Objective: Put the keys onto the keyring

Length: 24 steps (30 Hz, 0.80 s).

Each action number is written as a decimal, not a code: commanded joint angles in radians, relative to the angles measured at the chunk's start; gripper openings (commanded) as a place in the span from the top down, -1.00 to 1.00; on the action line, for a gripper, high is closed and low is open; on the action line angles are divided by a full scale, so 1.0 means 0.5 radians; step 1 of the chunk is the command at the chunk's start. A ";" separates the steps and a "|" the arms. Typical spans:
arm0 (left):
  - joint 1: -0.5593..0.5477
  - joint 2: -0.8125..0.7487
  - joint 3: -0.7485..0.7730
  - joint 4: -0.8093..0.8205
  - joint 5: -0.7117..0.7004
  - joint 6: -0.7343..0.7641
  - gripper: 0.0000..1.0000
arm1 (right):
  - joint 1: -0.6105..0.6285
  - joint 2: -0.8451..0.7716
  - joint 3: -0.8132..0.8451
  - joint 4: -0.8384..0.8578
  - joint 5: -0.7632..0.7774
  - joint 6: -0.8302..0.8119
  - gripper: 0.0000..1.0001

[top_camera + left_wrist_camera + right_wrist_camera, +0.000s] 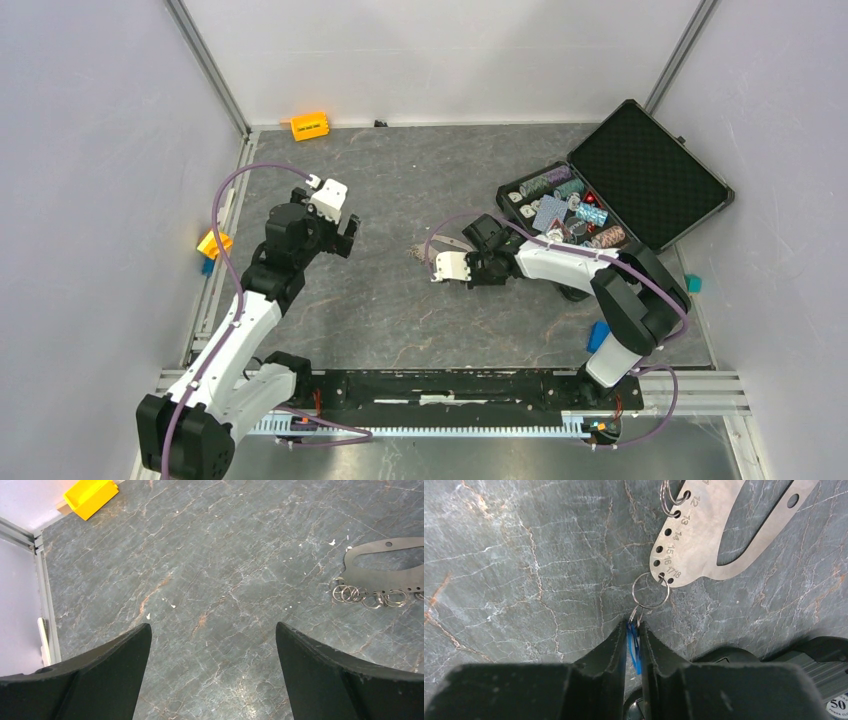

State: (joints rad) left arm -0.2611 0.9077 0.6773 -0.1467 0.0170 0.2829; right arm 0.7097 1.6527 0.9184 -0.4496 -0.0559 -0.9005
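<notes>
Right wrist: right fingers (606,652), nearly closed, are pinching blue key (633,647); keyring (650,591) is lying just beyond their tips. Left fingers (112,660) are gaping, empty.

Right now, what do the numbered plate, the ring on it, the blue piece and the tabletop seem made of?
Plate: thin sheet metal, probably steel, matte grey with marked numbers. Ring: bright metal wire, glinting, coiled like a split ring. Tabletop: dark grey with stone-like veins; real stone or a printed surface, I cannot tell. Blue piece in the right claw: likely plastic.
</notes>
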 commanded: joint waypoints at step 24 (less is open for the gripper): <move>0.010 -0.020 0.027 0.155 0.108 -0.067 -1.00 | -0.064 -0.515 -0.257 -0.036 0.045 0.211 -0.56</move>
State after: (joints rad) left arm -0.2611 0.9062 0.6773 -0.1394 0.0624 0.2813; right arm 0.6987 1.4956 0.8108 -0.4885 -0.0399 -0.8307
